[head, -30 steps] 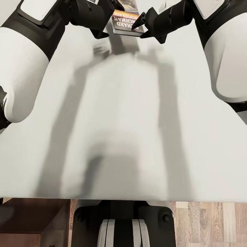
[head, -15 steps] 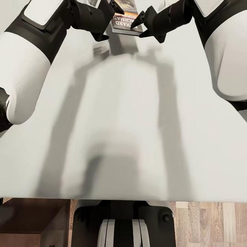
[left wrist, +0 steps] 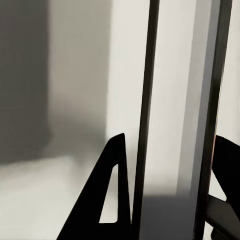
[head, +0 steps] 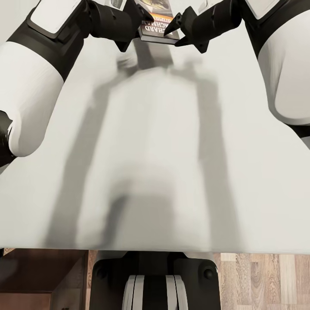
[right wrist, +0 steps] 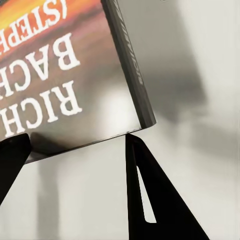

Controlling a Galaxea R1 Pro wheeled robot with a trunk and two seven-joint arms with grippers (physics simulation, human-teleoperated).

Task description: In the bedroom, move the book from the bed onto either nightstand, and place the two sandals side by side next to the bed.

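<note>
Raised above the off-white mattress of the bed, at the far edge of the head view: the book, its dark cover with orange band and white lettering partly cut off by the top of the frame. Flanking it, both arms reaching forward over the mattress. On the book's left side, the left gripper, black fingers spread on either side of the book's near-left corner, tips just beside it. From the left wrist view, the book's edge running between the two fingers, jaws apart, contact impossible to confirm. On the right side, the right gripper, parted, one pointed tip just at the book's near-right corner. From the right wrist view, the cover close up, a fingertip right at its lower corner, nothing clasped. At the bottom of the head view, the robot's base and a strip of wood-plank floor.
</note>
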